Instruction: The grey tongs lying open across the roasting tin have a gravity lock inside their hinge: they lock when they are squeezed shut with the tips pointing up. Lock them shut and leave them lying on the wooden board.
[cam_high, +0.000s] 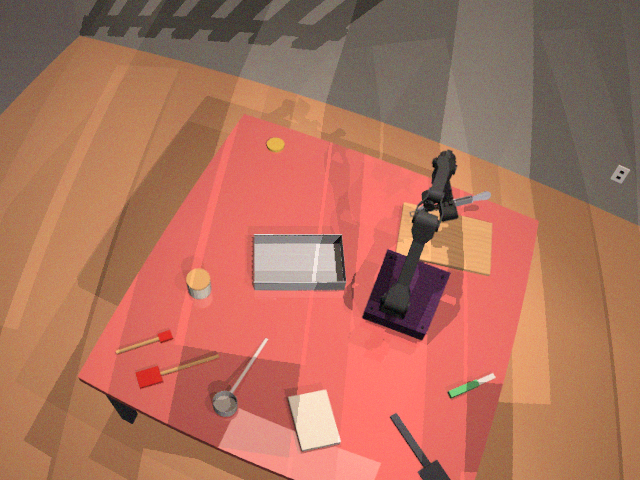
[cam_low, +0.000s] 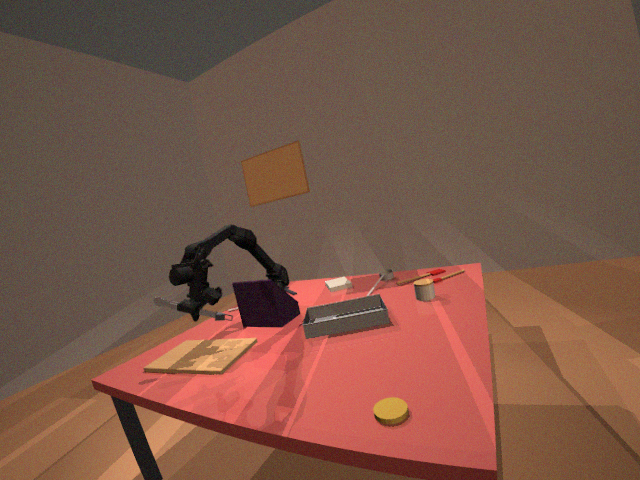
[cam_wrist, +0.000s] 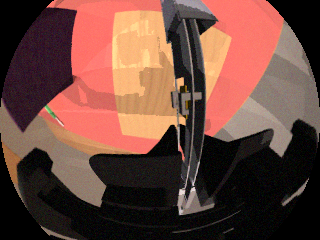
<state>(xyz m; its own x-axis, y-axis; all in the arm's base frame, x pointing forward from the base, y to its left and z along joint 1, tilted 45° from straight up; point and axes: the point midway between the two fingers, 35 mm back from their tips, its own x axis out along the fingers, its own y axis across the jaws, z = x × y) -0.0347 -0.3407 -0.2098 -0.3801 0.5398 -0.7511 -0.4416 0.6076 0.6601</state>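
My gripper (cam_low: 194, 311) (cam_wrist: 175, 128) is shut on the grey tongs (cam_high: 471, 199) (cam_low: 166, 304) (cam_wrist: 198, 75) and holds them raised above the wooden board (cam_high: 475, 250) (cam_low: 173, 362) (cam_wrist: 145, 112). The tongs lie close to level, tilted slightly, with the pale rounded end a little higher than the end with the small ring. In the wrist view their two arms run close together between the fingers, with small grey and yellow parts along them. Whether the lock is engaged cannot be told. The roasting tin (cam_high: 299, 286) (cam_low: 347, 325) stands apart, without the tongs.
The purple base block (cam_high: 436, 289) (cam_low: 263, 304) (cam_wrist: 40, 60) stands beside the board. A lidded jar (cam_high: 199, 284) (cam_low: 424, 290), a yellow disc (cam_high: 275, 144) (cam_low: 390, 410), a white block (cam_high: 314, 419) (cam_low: 338, 283) and several utensils lie elsewhere on the red table.
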